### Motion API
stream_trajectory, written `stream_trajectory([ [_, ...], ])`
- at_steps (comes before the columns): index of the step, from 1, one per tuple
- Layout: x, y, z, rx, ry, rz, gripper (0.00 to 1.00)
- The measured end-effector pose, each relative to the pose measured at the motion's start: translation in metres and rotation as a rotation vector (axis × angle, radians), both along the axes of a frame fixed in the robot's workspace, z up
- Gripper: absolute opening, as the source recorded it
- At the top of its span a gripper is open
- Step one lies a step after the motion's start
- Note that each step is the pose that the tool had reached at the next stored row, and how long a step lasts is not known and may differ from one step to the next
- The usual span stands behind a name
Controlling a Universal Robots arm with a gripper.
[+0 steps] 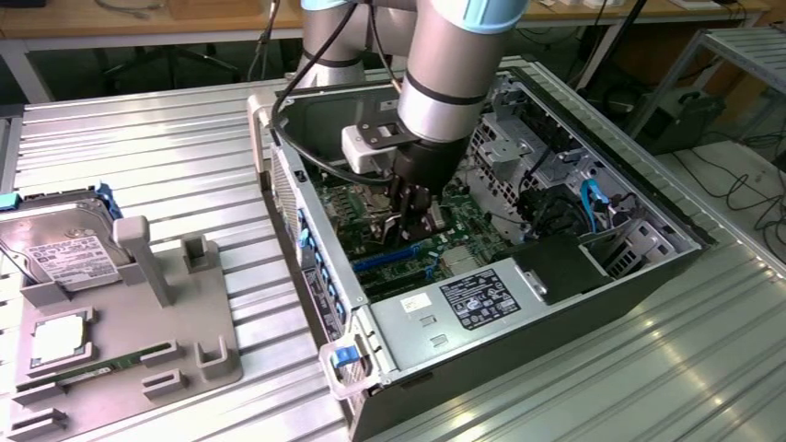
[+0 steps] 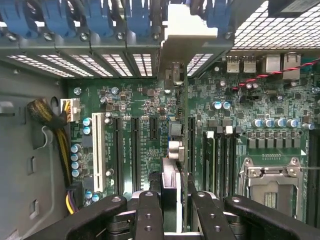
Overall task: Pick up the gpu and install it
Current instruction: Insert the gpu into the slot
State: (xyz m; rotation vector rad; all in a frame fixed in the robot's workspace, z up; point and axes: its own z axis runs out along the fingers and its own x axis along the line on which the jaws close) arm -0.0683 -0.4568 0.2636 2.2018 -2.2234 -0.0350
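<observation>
Gripper (image 1: pixel 411 219): lowered inside the open computer case (image 1: pixel 491 313), directly above the motherboard (image 1: pixel 368 207). In the wrist view its two black fingers (image 2: pixel 150 212) are closed onto the gpu (image 2: pixel 172 150), one on each face of the card.

Gpu: held edge-on between the fingers, standing upright and extending away from the gripper toward the case's rear slot wall. Its silver end bracket (image 2: pixel 187 37) sits at the row of blue slot clips (image 2: pixel 90 20). The lower edge lies along a motherboard slot; whether it is fully seated cannot be told.

Motherboard: green, beneath the gripper; black expansion slots (image 2: pixel 135 150) to one side of the card, the processor socket (image 2: pixel 272 182) to the other.

Grey parts holder (image 1: pixel 123 322): on the ribbed metal counter (image 1: pixel 184 138), well apart from the gripper, outside the case. Carries a silver hard drive (image 1: pixel 62 249) and a narrow memory stick (image 1: pixel 98 366).
</observation>
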Motion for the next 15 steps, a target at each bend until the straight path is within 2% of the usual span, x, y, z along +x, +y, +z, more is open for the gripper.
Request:
stream_trajectory([
  [4, -0.0004, 0.0000, -0.0011, 0.0001, -0.0054, 0.002, 0.28],
  [15, -0.0058, 0.0000, -0.0072, 0.0030, -0.0059, 0.002, 0.28],
])
